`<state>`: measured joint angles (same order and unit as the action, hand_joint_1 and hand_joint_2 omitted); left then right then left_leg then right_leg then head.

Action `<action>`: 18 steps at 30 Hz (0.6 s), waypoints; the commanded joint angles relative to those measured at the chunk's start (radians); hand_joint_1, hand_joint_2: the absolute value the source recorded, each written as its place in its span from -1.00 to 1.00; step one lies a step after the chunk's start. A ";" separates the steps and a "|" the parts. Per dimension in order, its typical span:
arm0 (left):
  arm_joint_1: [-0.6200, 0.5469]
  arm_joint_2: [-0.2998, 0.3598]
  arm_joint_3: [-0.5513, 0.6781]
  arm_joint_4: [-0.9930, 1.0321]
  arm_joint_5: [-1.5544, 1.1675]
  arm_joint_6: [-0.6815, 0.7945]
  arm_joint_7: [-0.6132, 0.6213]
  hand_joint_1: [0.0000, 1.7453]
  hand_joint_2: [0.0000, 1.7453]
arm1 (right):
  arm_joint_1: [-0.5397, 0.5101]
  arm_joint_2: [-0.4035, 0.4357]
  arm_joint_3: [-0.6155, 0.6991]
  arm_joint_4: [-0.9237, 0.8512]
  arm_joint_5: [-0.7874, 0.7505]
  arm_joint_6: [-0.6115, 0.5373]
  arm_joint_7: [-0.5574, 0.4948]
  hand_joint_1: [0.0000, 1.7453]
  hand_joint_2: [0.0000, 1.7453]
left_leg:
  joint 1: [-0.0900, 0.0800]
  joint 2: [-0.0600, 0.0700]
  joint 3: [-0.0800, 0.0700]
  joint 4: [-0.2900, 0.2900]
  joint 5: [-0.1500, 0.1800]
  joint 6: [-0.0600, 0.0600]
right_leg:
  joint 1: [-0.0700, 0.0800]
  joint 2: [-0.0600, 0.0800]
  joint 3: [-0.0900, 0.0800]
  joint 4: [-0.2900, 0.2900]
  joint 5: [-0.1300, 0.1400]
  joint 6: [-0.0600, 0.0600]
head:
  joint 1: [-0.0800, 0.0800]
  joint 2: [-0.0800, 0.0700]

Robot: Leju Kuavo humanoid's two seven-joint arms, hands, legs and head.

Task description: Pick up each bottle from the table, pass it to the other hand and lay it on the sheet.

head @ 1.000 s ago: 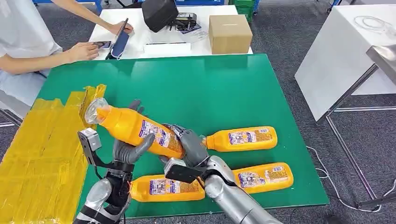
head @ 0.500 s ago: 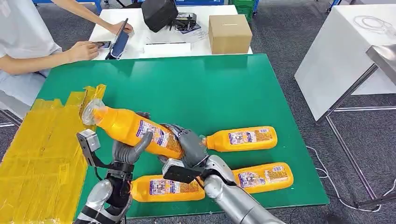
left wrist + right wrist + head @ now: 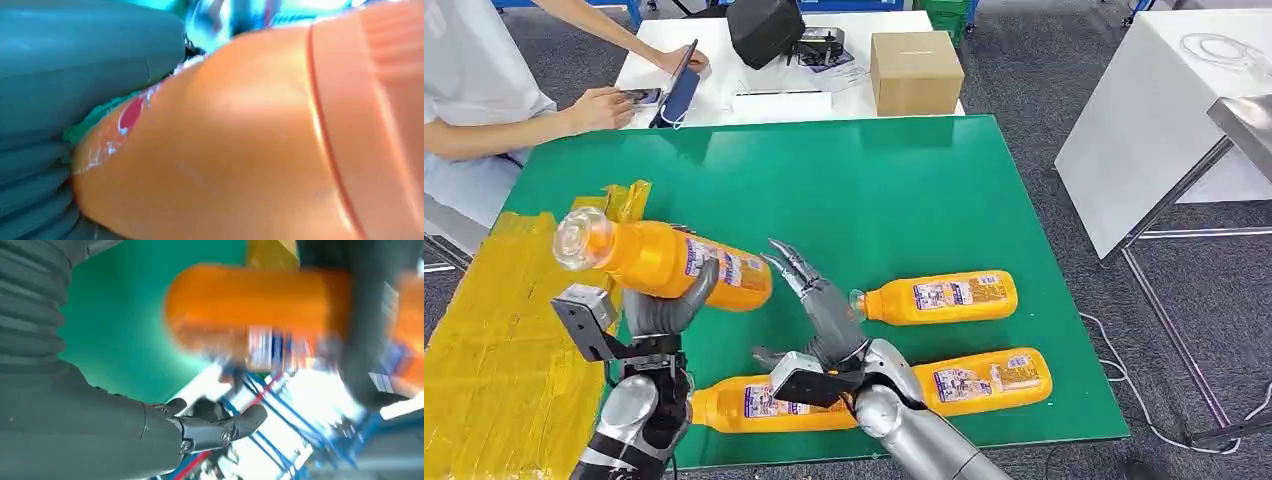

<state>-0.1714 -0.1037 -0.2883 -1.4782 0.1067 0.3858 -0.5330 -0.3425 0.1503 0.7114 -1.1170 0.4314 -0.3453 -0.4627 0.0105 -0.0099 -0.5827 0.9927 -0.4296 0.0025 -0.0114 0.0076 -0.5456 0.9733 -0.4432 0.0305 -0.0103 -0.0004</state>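
Note:
My left hand (image 3: 662,308) grips an orange bottle (image 3: 664,262) around its middle and holds it above the table, cap end toward the yellow sheet (image 3: 504,330). The same bottle (image 3: 250,140) fills the left wrist view beside the grey thumb. My right hand (image 3: 816,298) is open, fingers spread, just right of the bottle's base and apart from it; its fingers (image 3: 215,432) show with the bottle (image 3: 250,305) beyond. Three more orange bottles lie on the green mat (image 3: 874,190): one (image 3: 942,297) right of my right hand, one (image 3: 990,380) near the front edge, one (image 3: 754,404) under my forearms.
A person (image 3: 484,90) sits at the far left with hands on a phone and tablet. On the white table behind stand a cardboard box (image 3: 915,72) and a black bag (image 3: 765,28). Another white table (image 3: 1154,120) stands at the right.
My right hand has let go of the bottle and opened. My left hand has carried the bottle leftward toward the yellow sheet and tilted its cap end up.

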 commanded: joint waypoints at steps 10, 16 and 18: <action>-0.090 0.093 0.139 0.170 -0.638 0.312 0.042 1.00 1.00 | 0.142 -0.102 -0.083 -0.462 -0.105 -0.022 -0.028 -1.00 1.00 | 0.000 -0.001 0.001 0.000 0.000 0.000 | 0.000 -0.002 0.002 -0.001 0.000 -0.001 | 0.000 0.000; -0.093 0.038 0.338 0.169 -1.222 0.312 0.131 1.00 1.00 | 0.168 -0.112 -0.094 -0.518 -0.093 -0.062 -0.055 -1.00 1.00 | 0.001 0.000 0.003 0.000 -0.001 0.000 | 0.001 -0.001 0.004 -0.001 -0.001 -0.001 | 0.000 0.000; -0.106 0.049 0.377 0.195 -1.402 0.312 0.189 1.00 1.00 | 0.180 -0.123 -0.096 -0.550 -0.092 -0.069 -0.056 -1.00 1.00 | 0.001 0.001 0.003 0.000 -0.001 0.000 | 0.001 -0.001 0.003 -0.001 -0.001 -0.001 | 0.000 0.000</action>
<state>-0.2126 -0.0237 -0.1545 -1.3844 -0.6366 0.6966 -0.4649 -0.1889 0.0828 0.6401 -1.5641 0.3327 -0.3819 -0.5036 0.0104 -0.0097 -0.5826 0.9927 -0.4295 0.0024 -0.0116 0.0077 -0.5455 0.9733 -0.4432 0.0305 -0.0099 -0.0004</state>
